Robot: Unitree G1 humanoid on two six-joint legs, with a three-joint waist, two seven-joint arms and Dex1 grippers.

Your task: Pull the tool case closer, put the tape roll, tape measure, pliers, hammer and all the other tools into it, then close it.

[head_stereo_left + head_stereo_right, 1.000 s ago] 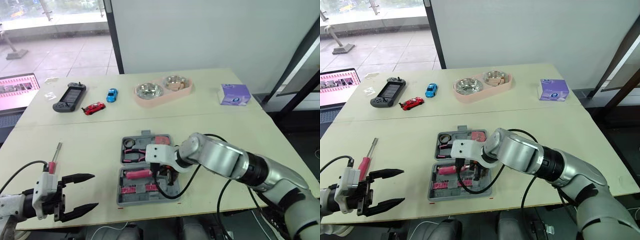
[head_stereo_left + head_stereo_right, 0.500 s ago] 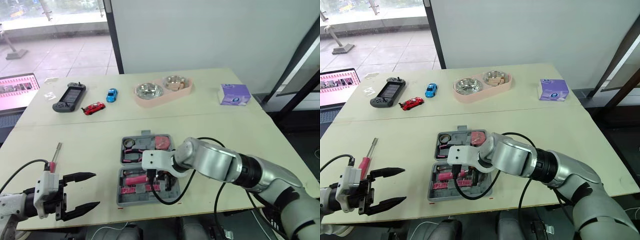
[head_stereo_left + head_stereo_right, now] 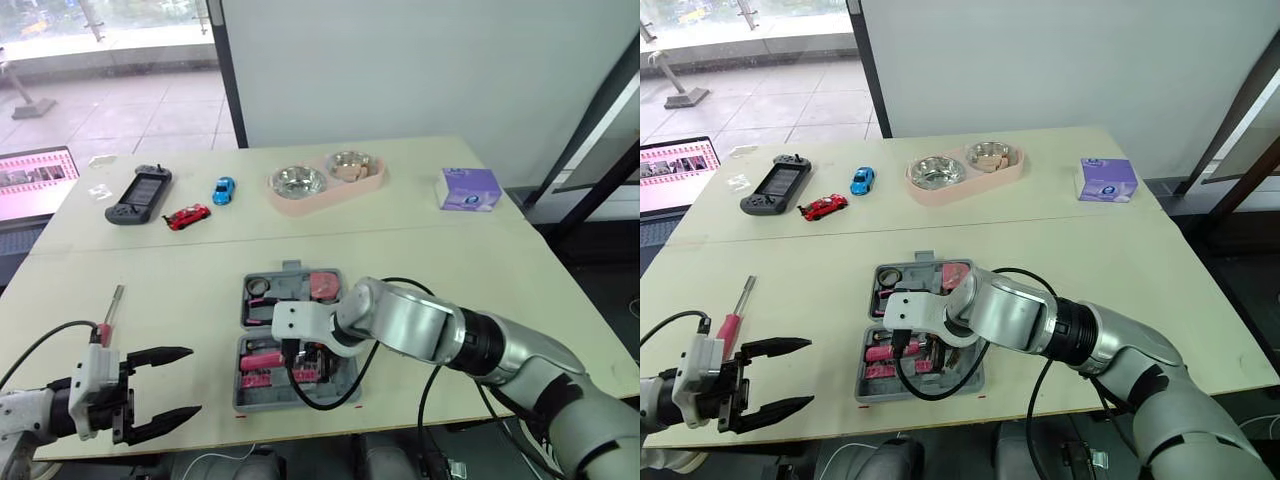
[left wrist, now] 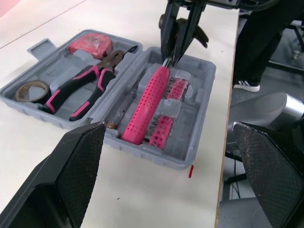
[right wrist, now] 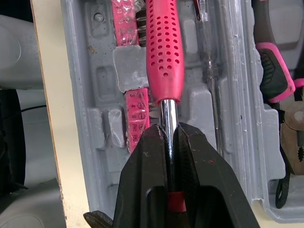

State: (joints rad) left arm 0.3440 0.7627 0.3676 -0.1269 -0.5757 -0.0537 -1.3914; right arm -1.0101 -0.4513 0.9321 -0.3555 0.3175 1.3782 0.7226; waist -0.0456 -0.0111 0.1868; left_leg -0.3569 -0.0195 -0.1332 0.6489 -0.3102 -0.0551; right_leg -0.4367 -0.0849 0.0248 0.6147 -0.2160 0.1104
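Pink-handled tool (image 5: 164, 52) in tool case (image 5: 88, 71), shaft tight in right gripper (image 5: 170, 129); left gripper (image 3: 193, 380) wide open, empty.

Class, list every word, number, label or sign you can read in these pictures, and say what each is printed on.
No text can be read for certain.
Pink bit strip in the tool case: printed marks, too blurred to read.
Purple box: print on its lid, too small to read.
Laptop screen: too small to read.
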